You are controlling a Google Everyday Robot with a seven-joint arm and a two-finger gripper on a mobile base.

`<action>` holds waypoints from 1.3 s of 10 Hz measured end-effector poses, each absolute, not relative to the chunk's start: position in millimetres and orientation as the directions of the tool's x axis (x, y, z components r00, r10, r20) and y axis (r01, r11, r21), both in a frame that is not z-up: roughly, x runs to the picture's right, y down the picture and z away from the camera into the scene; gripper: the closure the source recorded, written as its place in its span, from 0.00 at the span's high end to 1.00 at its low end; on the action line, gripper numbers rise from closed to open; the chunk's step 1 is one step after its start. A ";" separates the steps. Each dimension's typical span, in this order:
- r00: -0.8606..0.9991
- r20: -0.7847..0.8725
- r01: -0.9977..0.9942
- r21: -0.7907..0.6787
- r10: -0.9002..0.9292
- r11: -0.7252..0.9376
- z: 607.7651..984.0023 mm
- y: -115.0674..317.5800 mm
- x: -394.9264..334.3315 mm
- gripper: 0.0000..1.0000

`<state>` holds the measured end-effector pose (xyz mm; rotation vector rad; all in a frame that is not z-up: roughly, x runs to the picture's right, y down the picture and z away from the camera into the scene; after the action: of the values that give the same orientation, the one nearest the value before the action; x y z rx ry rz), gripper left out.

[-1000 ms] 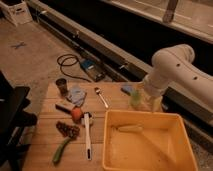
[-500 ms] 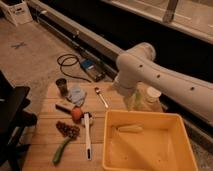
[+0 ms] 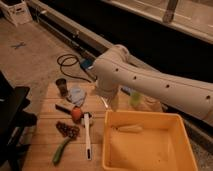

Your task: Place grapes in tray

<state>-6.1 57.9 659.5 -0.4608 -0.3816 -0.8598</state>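
Observation:
The grapes (image 3: 67, 130), a dark lumpy bunch, lie on the wooden table (image 3: 45, 150) left of the tray. The tray (image 3: 150, 119) is a large yellow bin at the table's right, with a pale long item (image 3: 129, 128) inside near its back wall. My white arm reaches in from the right. Its gripper (image 3: 107, 99) hangs over the table's middle, above the tray's back left corner and up and right of the grapes, well apart from them.
An orange-red fruit (image 3: 76, 114), a white-handled utensil (image 3: 87, 136) and a long green vegetable (image 3: 61, 150) lie around the grapes. A dark cup (image 3: 61, 86), a blue cloth (image 3: 76, 94) and a green bottle (image 3: 135, 97) stand further back. A black chair (image 3: 12, 117) is at the left, and a cable (image 3: 70, 62) lies on the floor.
My arm has swung left from the table's right side to over its middle. The view has not changed. The grapes have not moved.

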 end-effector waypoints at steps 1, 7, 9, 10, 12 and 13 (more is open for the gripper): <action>0.596 0.499 0.791 -0.231 -0.629 0.566 659.0 58.0 -6.4 0.80; 0.402 0.592 0.902 -0.123 -0.698 0.415 685.6 66.0 -61.9 0.80; 0.311 0.631 0.934 -0.066 -0.711 0.351 695.8 74.4 -105.2 0.80; 0.245 0.658 0.952 -0.025 -0.712 0.305 703.3 83.0 -130.8 0.80; 0.115 0.703 0.973 0.062 -0.702 0.221 716.0 103.3 -166.7 0.80; 0.042 0.718 0.979 0.111 -0.695 0.174 720.6 114.2 -179.7 0.80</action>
<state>-179.7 114.2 720.6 -0.4762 -0.7459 -1.3566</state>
